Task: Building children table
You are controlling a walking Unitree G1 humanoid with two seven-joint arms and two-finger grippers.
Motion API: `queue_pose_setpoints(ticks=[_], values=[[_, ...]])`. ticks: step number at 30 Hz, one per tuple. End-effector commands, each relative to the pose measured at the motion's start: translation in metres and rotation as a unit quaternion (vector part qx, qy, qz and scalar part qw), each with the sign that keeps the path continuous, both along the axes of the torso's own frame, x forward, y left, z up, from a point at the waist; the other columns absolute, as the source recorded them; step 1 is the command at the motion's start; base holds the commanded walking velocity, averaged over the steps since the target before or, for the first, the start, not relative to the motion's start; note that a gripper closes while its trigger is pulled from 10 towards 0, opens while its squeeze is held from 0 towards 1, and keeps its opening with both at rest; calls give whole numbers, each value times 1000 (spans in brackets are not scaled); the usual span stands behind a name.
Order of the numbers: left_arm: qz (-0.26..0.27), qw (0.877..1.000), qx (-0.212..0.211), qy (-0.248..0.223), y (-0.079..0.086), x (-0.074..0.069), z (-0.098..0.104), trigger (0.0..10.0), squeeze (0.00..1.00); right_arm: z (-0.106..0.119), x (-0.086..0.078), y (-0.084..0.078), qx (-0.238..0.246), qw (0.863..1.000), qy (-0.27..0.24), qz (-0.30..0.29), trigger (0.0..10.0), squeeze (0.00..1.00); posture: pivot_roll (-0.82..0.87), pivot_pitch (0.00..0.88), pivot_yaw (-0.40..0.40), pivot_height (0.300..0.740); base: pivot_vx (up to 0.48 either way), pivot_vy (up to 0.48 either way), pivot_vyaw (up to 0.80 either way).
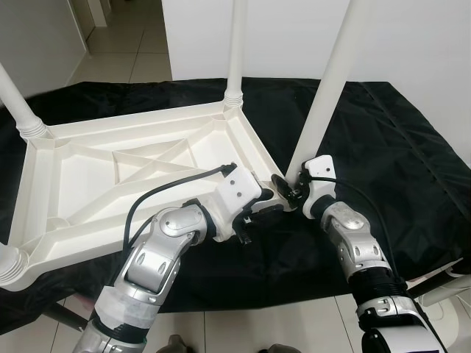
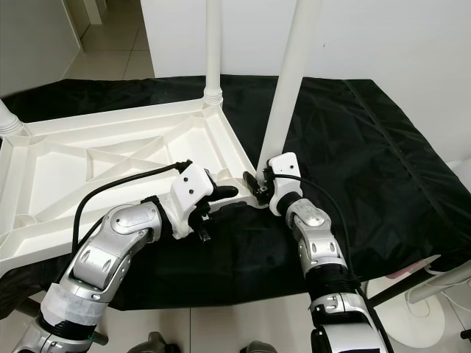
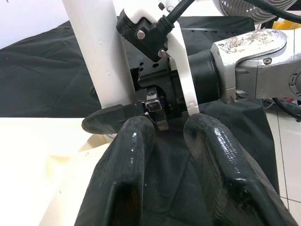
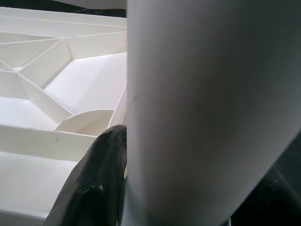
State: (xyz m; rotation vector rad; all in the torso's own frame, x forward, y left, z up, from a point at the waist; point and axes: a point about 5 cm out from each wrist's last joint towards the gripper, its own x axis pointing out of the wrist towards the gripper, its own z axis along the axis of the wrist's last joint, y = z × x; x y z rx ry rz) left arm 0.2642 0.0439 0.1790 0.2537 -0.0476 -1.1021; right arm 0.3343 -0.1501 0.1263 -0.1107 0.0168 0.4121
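Note:
The white plastic table (image 1: 110, 169) lies upside down on a black cloth. A long white leg (image 1: 327, 95) stands tilted at its near right corner. My right gripper (image 1: 291, 187) is shut around the base of this leg; in the right wrist view one black finger (image 4: 94, 183) presses against the leg (image 4: 207, 108). My left gripper (image 1: 271, 202) hovers just beside that same corner, open, with nothing between its fingers (image 3: 127, 155). Two other legs stand in the table: one at the far right corner (image 1: 237, 51), one at the far left (image 1: 18, 110).
The black cloth (image 1: 397, 147) covers the work surface and hangs over its near edge. Tiled floor (image 1: 125, 44) and a white wall lie behind. A white fan base (image 2: 441, 287) stands on the floor at the lower right. Another leg end (image 1: 7, 265) pokes up at the near left corner.

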Motion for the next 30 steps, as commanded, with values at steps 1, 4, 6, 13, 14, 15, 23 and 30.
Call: queue_pose_setpoints(ticks=[1,4,6,13,14,15,23,30], values=[[33,999,1,-8,1,3,0,10000,0,-14,-5,0,12,998,36,-50,10000,0,-103,12,13,740,0,0,0],[33,999,1,-8,2,2,0,10000,0,-17,-11,21,47,983,49,-170,10000,0,-100,15,15,740,0,0,0],[33,999,2,-7,2,2,0,10000,0,-16,-14,25,61,973,55,-217,10000,0,-100,15,15,740,0,0,0],[32,999,-3,-4,0,-1,-1,10000,0,-2,-14,32,89,964,33,-247,10000,0,-99,15,1,740,0,0,0],[32,999,-3,-4,0,-1,-1,10000,0,-2,-14,32,89,964,33,-247,10000,0,-99,15,1,740,0,0,0],[32,999,-3,-4,0,-1,-1,10000,0,-2,-14,32,89,964,33,-247,10000,0,-99,15,1,740,0,0,0],[35,999,-5,-6,0,0,0,10000,0,4,-14,33,91,963,24,-252,10000,0,-97,10,-5,740,0,0,0],[35,999,-5,-5,-1,-2,-2,10000,0,10,-20,35,115,973,-6,-201,10000,1000,-95,0,-14,740,0,0,0]])
